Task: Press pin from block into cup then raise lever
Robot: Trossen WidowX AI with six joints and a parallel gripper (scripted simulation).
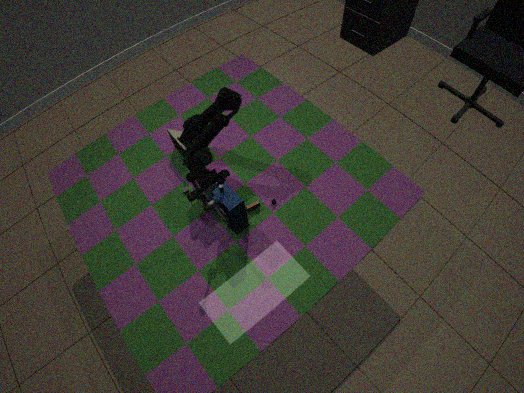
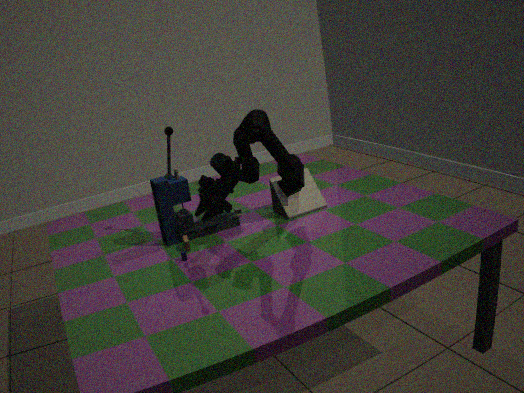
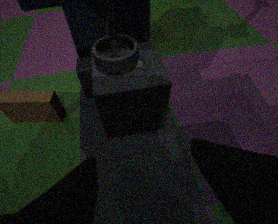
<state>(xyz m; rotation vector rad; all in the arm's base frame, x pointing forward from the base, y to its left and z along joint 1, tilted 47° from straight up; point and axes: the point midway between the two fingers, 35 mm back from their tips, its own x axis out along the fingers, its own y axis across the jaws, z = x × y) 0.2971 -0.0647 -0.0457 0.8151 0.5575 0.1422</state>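
Note:
The blue press (image 1: 229, 197) (image 2: 169, 193) stands with its lever (image 2: 169, 155) upright, ball at the top. Its thin punch (image 2: 183, 206) points down from the head. In the wrist view a dark box-shaped body (image 3: 132, 107) carries a round ring (image 3: 114, 71) close in front of the press column; it is too dark to tell block from bed, or to see the pin or cup. A long grey base strip (image 3: 142, 185) runs from it towards the arm. My gripper (image 3: 144, 155) (image 2: 210, 214) is open above this strip, just short of the box-shaped body, with nothing visible between its fingers.
An orange-brown bar (image 1: 253, 205) (image 3: 30, 106) lies beside the press. A small dark object (image 1: 274, 202) (image 2: 184, 256) is on the checkered table near it. The arm's pale wedge-shaped base (image 2: 310, 195) stands behind the gripper.

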